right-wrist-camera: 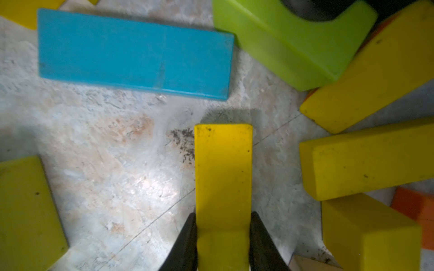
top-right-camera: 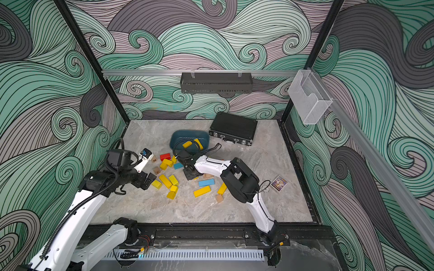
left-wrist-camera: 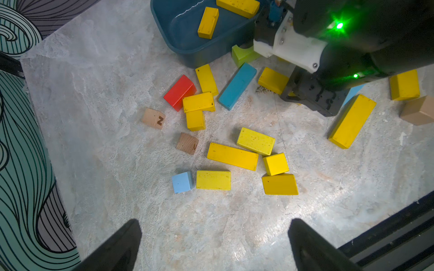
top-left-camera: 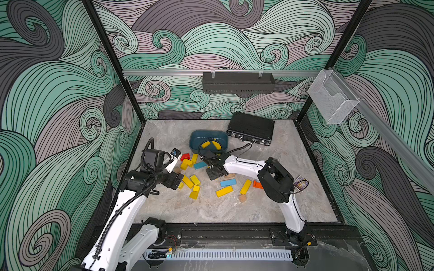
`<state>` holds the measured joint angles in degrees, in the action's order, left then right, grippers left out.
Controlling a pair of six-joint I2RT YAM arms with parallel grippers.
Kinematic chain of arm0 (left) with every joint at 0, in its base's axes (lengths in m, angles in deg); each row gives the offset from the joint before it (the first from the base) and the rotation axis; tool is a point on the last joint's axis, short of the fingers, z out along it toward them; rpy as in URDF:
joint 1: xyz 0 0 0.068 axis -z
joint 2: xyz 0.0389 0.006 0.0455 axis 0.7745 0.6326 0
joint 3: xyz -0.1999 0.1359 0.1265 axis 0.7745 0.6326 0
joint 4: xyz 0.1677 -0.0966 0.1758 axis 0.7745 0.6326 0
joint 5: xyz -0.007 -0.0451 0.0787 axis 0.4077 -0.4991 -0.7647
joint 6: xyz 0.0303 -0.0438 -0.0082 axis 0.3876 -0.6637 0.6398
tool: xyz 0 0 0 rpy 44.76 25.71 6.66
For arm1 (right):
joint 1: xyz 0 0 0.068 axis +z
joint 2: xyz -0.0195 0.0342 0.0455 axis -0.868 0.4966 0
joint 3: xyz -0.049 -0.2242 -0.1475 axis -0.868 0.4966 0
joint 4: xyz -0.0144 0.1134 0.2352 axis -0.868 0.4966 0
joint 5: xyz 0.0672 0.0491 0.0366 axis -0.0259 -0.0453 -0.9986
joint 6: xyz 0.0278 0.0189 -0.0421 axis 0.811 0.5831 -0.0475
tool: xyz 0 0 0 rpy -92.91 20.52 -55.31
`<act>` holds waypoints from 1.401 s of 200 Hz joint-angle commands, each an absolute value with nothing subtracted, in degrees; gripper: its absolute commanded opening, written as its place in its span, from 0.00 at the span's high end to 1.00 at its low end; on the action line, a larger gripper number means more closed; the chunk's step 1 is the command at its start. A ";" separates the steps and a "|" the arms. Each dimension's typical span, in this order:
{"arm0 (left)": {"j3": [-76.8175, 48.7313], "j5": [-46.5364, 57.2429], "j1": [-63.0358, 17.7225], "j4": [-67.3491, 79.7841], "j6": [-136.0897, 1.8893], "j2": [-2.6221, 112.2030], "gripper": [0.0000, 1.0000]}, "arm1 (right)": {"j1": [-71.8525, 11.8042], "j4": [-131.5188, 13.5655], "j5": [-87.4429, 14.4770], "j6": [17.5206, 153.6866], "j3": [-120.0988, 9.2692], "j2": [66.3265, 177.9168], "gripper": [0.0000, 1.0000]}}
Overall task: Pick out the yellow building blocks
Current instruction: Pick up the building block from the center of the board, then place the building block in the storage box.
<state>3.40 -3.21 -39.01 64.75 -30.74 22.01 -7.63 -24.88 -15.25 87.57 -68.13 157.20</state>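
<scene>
1. The right arm rises from the desk's near edge with its elbow bent high. Its forearm stretches toward the desk's middle, and the wrist turns down just on the near side of the bin. The right gripper has its jaws clamped on the long sides of a yellow bar. Whether the bar rests on the desk or hangs clear cannot be told.
2. The left arm comes up from the near left corner and folds at the elbow along the left edge. The left gripper hovers over the blocks with its jaws wide apart.
3. The desk is grey and marbled, with rusty patches. The walls carry swirling waves in green, grey and mauve. A black slotted shelf hangs on the rear rail and a wire-mesh holder on the right rail.
4. The yellow building blocks are painted wood speckled with dirt, some long bars and some short cuboids. They lie scattered over the desk's middle, and two of them lie inside the dark teal plastic bin toward the far edge.
5. Among them lie a lime-green arch block, a teal-blue bar, a red block, a bare wooden cube marked N and an orange block.
6. A black ribbed case lies near the far right corner, and a picture card lies by the right edge.
</scene>
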 commanded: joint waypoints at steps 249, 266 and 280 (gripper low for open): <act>11.77 1.44 -39.29 64.60 -16.94 22.99 0.04 | -23.68 -14.70 -27.57 70.87 -118.31 179.94 0.82; 11.95 1.30 -39.26 63.25 -15.35 24.81 0.04 | -23.73 -14.72 -27.20 70.70 -116.90 180.03 0.80; 11.92 1.12 -39.24 62.22 -14.15 26.28 0.04 | -23.73 -14.53 -27.19 70.34 -116.19 180.12 0.79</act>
